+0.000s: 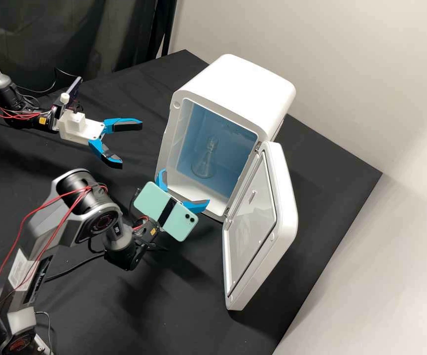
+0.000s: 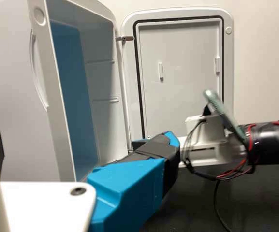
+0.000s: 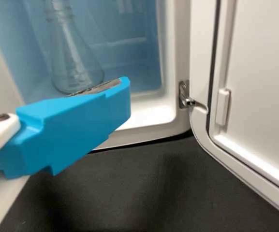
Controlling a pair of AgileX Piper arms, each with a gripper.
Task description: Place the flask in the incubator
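1. The flask stands upright deep inside the incubator, whose door hangs wide open.
2. My right pincer sits at the sill, spread wide and empty; the placing looks done.
3. My left pincer hovers aside, open and empty, clear of the doorway.

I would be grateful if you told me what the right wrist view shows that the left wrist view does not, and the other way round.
The right wrist view has the glass flask, upright on the blue floor inside the incubator. The left wrist view has the incubator's white outer side, the full inner face of the open door, and the right arm carrying a mint phone. Both share the blue interior, the open door, the black bench and their own blue fingers.
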